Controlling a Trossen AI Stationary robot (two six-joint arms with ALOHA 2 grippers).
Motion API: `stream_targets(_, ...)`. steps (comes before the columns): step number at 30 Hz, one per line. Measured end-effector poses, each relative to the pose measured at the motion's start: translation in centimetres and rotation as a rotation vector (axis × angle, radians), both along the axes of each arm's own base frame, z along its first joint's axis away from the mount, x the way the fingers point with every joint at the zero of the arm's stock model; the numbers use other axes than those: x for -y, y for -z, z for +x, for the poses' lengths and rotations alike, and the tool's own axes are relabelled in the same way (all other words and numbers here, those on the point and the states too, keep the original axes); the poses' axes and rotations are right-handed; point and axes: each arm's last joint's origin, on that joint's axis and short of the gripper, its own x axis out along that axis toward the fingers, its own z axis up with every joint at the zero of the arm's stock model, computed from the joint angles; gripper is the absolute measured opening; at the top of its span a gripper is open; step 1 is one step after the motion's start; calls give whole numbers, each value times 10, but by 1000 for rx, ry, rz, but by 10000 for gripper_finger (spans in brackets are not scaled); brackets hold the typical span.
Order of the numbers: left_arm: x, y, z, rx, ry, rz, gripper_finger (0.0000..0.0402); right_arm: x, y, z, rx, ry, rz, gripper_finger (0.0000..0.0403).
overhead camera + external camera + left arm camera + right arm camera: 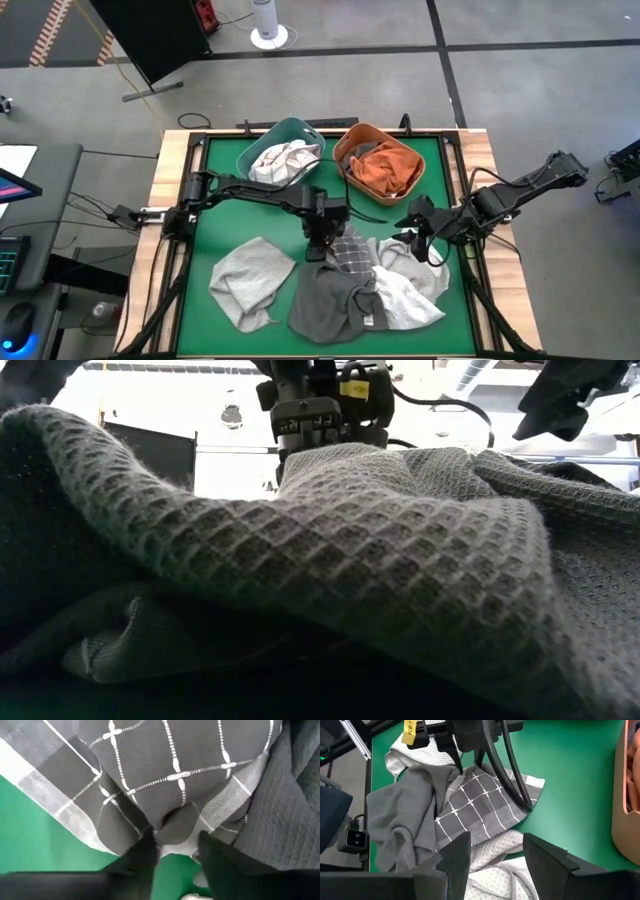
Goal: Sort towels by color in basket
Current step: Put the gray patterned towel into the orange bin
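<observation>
Two baskets: teal basket [252,150] holds white towel [283,160]; orange basket [350,141], rust towel [385,168]; left end effector [320,243] is closing on checked towel [352,252].

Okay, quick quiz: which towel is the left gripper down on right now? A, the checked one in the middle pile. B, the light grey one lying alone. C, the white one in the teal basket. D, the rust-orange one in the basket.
A: in the high view the left gripper sits at the edge of the checked towel, and its wrist view shows the fingers still apart, closing on a fold of that checked cloth.

checked towel [350,250] among crumpled grey and white towels [330,300].
</observation>
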Motion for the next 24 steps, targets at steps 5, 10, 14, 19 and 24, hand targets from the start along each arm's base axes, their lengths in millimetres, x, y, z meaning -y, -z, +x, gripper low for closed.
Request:
stream_targets(5, 0, 0, 1, -2, -31, -15, 18, 0, 0, 0, 0, -2, -3, 207)
stream_targets(10, -1, -3, 1, 8, -43, -36, 6, 0, 0, 0, 0, -2, -4, 207)
stream_targets(14, -4, -13, 0, 36, -66, -54, 3, 0, 0, 0, 0, -2, -4, 207)
stream_targets(19, -18, -34, -4, 106, -115, -68, 2, 0, 0, 0, 0, -2, -3, 207)
stream_targets(24, -33, -63, -11, 216, -157, -71, 1, 0, 0, 0, -1, -1, -2, 207)
